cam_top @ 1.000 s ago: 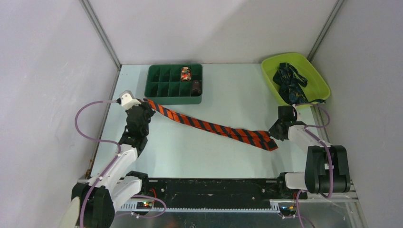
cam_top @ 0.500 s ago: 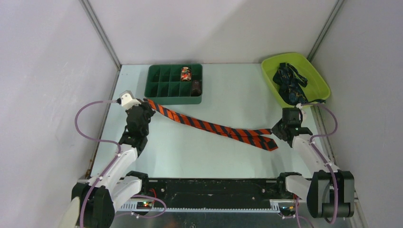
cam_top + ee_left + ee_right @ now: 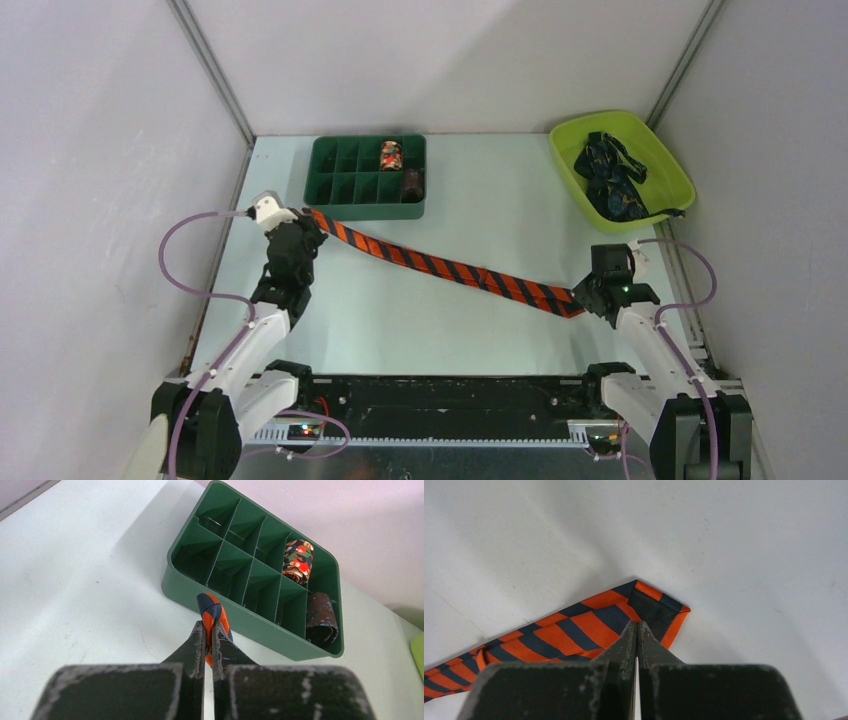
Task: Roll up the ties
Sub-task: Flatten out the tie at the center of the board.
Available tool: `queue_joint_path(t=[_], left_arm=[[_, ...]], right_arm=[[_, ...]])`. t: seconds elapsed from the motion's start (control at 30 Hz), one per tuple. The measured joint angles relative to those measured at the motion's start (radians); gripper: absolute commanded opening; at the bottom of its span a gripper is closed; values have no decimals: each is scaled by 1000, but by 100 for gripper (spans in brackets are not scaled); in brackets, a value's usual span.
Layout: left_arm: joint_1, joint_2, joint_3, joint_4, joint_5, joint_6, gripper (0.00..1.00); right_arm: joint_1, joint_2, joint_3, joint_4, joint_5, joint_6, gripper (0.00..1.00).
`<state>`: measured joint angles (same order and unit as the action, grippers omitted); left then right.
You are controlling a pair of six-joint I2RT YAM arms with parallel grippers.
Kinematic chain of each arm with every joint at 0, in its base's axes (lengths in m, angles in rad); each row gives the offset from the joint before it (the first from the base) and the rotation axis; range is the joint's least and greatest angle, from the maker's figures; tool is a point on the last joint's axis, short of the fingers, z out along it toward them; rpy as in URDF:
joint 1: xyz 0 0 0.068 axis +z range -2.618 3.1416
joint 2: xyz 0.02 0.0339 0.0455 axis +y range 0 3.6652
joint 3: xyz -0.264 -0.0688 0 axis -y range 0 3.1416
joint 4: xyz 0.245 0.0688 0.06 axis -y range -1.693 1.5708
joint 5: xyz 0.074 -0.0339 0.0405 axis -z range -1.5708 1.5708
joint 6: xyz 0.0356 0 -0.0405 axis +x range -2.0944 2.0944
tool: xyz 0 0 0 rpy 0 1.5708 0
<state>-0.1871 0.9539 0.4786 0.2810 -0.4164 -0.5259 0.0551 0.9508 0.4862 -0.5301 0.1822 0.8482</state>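
Orange tie (image 3: 589,625): folded-back tip, right-wrist only

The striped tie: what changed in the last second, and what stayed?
The right gripper, shut on the narrow end of the striped tie, moved toward the near edge of the table, pulling that end along. The gap between the two ends is gone; the tie now lies straight. The left gripper stayed in place, shut on the folded middle beside the green tray.
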Motion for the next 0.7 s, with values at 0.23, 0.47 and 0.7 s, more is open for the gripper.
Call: queue_joint_path(t=[0.23, 0.47, 0.7], left_arm=[[0, 0, 0, 0, 0, 0, 0], [0, 0, 0, -4, 0, -1, 0], [0, 0, 0, -7, -1, -2, 0]], right_arm=[[0, 1, -18, -17, 16, 16, 0], [0, 44, -51, -6, 15, 24, 0], [0, 56, -52, 32, 3, 27, 0]])
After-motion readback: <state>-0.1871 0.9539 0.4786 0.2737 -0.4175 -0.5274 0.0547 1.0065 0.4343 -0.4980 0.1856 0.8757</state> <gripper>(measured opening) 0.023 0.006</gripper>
